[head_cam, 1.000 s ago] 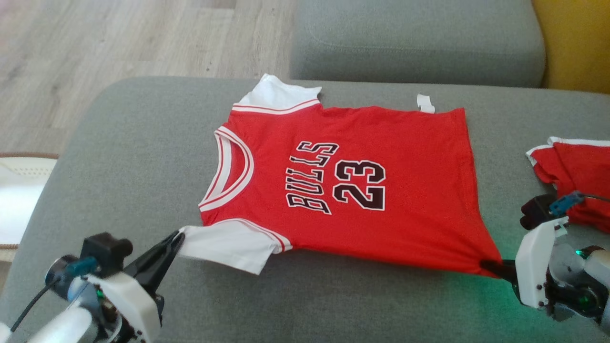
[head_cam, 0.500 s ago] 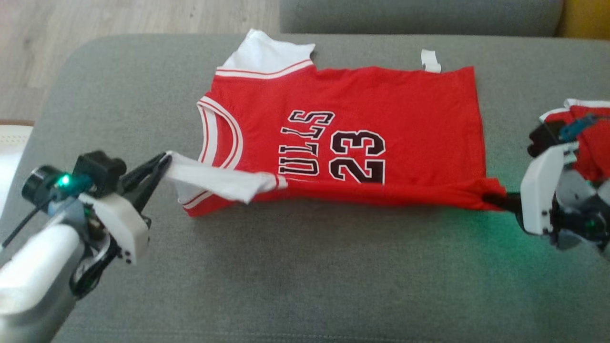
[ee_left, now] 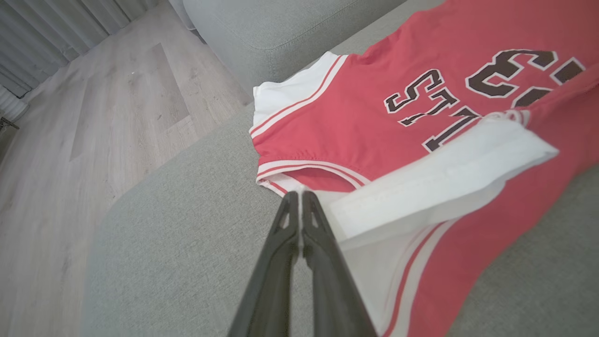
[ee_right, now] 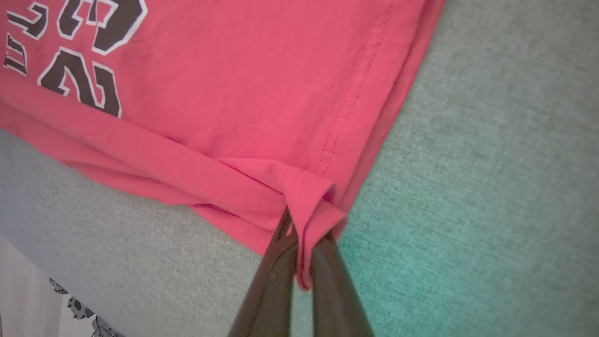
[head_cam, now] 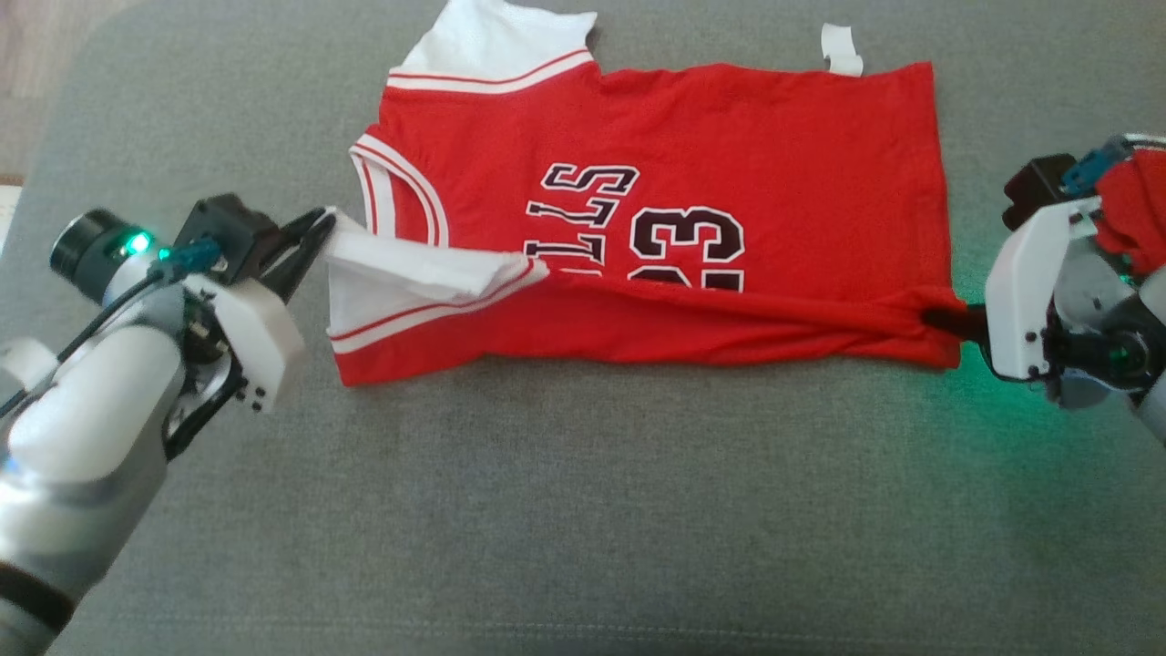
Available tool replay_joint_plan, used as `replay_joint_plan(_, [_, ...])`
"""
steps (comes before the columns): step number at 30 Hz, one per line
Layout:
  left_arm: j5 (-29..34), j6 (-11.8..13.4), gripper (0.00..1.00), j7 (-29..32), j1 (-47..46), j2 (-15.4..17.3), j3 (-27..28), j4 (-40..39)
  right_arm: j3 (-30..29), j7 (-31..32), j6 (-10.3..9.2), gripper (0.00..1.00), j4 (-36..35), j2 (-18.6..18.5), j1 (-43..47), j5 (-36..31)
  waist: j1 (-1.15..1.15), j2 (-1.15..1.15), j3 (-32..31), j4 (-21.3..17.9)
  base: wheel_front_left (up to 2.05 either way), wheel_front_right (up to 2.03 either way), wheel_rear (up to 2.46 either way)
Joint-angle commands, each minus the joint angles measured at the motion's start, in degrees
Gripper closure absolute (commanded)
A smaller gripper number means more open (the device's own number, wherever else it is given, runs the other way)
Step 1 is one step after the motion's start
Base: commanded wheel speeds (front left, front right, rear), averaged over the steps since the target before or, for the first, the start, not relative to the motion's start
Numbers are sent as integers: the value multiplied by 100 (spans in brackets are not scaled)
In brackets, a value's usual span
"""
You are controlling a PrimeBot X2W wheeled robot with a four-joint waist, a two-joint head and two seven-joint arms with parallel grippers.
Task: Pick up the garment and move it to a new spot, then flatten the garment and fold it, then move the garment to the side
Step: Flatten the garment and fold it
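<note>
My left hand (head_cam: 321, 226) is pinched shut on the edge of the near white sleeve (head_cam: 419, 269) at the left end of the red jersey (head_cam: 729, 137). The left wrist view shows that hand (ee_left: 299, 195) closed tip to tip on a sliver of white cloth. My right hand (head_cam: 940, 319) is clamped on the near right hem corner, which bunches around it (ee_right: 302, 224).

The jersey lies across the grey cushion (head_cam: 547, 501), collar to the left, with its near edge turned over toward the far side. That fold hides the lower part of the lettering (head_cam: 638, 223), so I read only "LLS" and part of "23".

The far sleeve (head_cam: 496, 41) is cut off at the top. A white label (head_cam: 840, 50) sticks out at the far hem. A second red garment (head_cam: 1134, 205) is mostly hidden behind my right wrist.
</note>
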Motion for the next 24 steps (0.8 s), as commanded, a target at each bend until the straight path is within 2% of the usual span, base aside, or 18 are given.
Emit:
replay_joint_plan(1, [15, 11, 100, -84, -388, 203, 207, 0, -92, 22, -5, 100, -33, -62, -113, -62, 0, 0, 57, -3, 0, 0, 0])
replay_joint_plan(4, [-40, 10, 100, -197, -608, 93, 14, 273, -134, 55, -5, 100, 28, 12, -185, -110, 0, 0, 122, -7, 0, 0, 0])
replay_joint_plan(5, [-57, 9, 100, -235, -681, 58, -45, 359, -143, 14, -5, 75, 17, 27, -221, -162, 0, 0, 143, -9, 0, 0, 0])
replay_joint_plan(6, [-68, 9, 100, -278, -758, 22, -84, 452, -147, -54, -5, 0, -6, 34, -255, -227, 0, 0, 164, -9, 0, 0, 0])
replay_joint_plan(7, [-29, 27, 23, -403, -914, -70, -89, 671, -177, -156, -5, 0, -10, 47, -287, -289, 0, 0, 196, -7, 0, 0, 0])
replay_joint_plan(8, [0, 50, 0, -464, -969, -134, -91, 784, -214, -197, -5, 0, 16, 58, -300, -290, 0, 0, 202, -7, 0, 0, 0])
replay_joint_plan(10, [69, 184, 0, -599, -1072, -279, -59, 977, -313, -397, -5, 0, 94, 91, -359, -357, 0, 0, 220, -2, 0, 0, 0])
replay_joint_plan(14, [1, 608, 0, -759, -1168, -560, 280, 1196, -519, -741, -5, 0, 271, 213, -393, -379, 0, 0, 208, 1, 0, 0, 0])
replay_joint_plan(16, [-38, 800, 0, -776, -1169, -646, 531, 1098, -618, -1136, -5, 0, 310, 235, -443, -519, 0, 0, 182, 4, 0, 0, 0])
replay_joint_plan(19, [-82, 1009, 0, -780, -957, -728, 1072, 564, -773, -1945, -5, 0, 355, 255, -476, -788, 0, 0, 100, 17, 0, 0, 0])
replay_joint_plan(24, [-102, 1327, 0, -781, -137, -968, 2279, -575, -1162, -3822, -5, 0, 454, 445, -316, -1286, 0, 0, -175, 20, 0, 0, 0])
